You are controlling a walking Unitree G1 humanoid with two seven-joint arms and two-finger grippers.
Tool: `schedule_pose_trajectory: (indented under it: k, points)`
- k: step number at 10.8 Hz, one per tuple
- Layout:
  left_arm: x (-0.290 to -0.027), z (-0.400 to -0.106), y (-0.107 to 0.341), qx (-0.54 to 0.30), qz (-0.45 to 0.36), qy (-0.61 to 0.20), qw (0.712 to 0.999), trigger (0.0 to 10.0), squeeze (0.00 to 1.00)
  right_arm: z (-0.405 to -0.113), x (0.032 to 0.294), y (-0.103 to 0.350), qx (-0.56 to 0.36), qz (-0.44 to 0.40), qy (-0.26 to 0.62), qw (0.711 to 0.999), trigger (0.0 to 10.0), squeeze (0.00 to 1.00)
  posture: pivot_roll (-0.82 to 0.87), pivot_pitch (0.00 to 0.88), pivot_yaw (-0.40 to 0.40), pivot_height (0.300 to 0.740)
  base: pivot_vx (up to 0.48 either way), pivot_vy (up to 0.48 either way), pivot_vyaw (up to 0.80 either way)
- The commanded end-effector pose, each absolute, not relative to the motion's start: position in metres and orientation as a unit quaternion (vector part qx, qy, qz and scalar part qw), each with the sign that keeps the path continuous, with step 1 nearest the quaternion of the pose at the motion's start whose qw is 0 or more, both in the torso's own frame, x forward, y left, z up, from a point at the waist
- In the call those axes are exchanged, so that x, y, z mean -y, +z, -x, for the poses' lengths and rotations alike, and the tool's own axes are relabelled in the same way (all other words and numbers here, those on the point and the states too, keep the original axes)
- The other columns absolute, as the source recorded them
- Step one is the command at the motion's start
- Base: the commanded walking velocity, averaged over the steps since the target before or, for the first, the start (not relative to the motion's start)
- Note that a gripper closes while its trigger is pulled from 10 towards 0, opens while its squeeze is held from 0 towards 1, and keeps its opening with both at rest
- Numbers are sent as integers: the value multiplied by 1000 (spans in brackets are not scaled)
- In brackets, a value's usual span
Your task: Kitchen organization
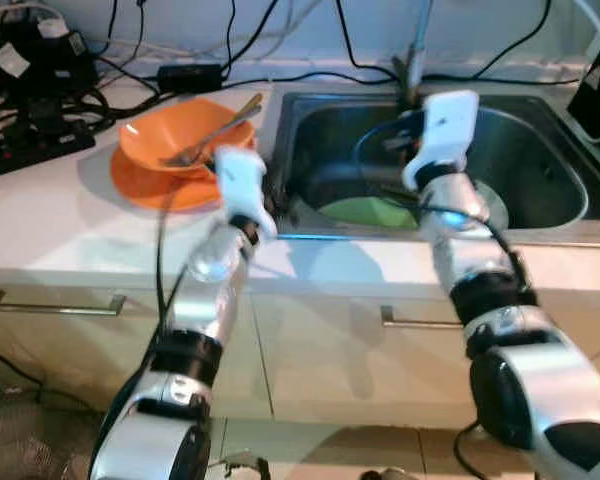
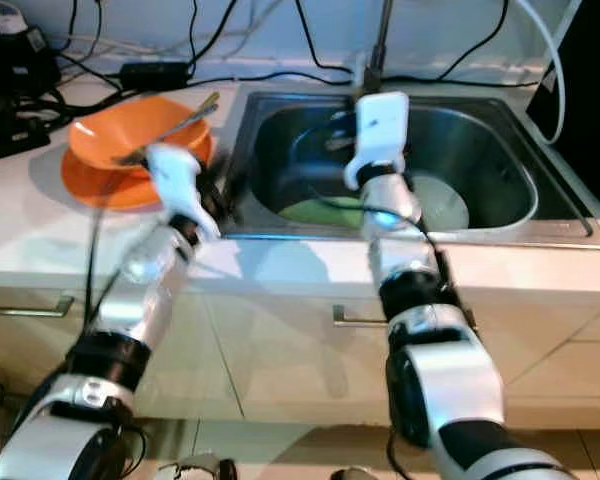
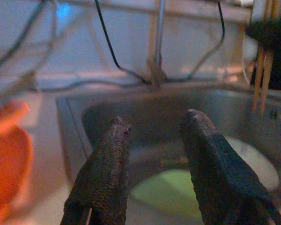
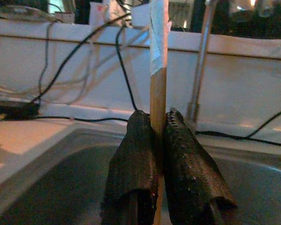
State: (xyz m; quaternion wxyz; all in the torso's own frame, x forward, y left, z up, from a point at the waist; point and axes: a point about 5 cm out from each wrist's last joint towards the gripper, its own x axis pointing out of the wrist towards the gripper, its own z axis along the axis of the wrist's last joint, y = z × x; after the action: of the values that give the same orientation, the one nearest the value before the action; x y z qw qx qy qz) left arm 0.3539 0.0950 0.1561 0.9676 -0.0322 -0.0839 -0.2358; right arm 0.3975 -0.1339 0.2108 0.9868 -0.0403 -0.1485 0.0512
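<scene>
The right tool point(image 4: 152, 154) pinches a wooden stick point(image 4: 158, 89) upright over the sink point(image 1: 540, 130), centre frame; left tool point(image 3: 154, 164), spread, hovers beside.

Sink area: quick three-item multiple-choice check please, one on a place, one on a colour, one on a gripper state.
1. Where does the fork lie?
A. in the sink
B. in the orange bowl on the counter
C. on the floor

2. What colour is the plate nearest the sink's front wall?
A. green
B. blue
C. black

3. How is the right gripper?
A. open over the counter
B. shut on nothing
C. shut on a wooden stick

Answers: 1 B, its tines rest in the orange bowl left of the sink. 2 A, it shows light green. 3 C, the wooden stick rises from between the pressed fingers.
</scene>
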Motion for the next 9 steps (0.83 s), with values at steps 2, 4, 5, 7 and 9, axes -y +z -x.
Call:
schedule_pose_trajectory:
  k: [2,4,5,7,9]
  points:
    - [-88,-347,137,53,21,-253,966,10000,0,-406,138,215,122,41,39,991,10000,0,90,0,-5,740,0,0,0]
    - [-80,-342,131,43,17,-266,963,10000,0,-411,141,204,55,27,25,998,10000,0,99,0,-10,740,0,0,0]
    - [-76,-339,129,39,17,-272,961,10000,0,-414,144,205,38,16,15,999,10000,0,107,0,-17,740,0,0,0]
    - [-73,-336,127,38,17,-275,961,10000,0,-417,145,204,0,9,7,1000,10000,0,119,0,-27,740,0,0,0]
    - [-74,-334,127,39,8,-271,962,10000,0,-419,147,199,-55,-9,-8,998,10000,0,145,0,-43,740,0,0,0]
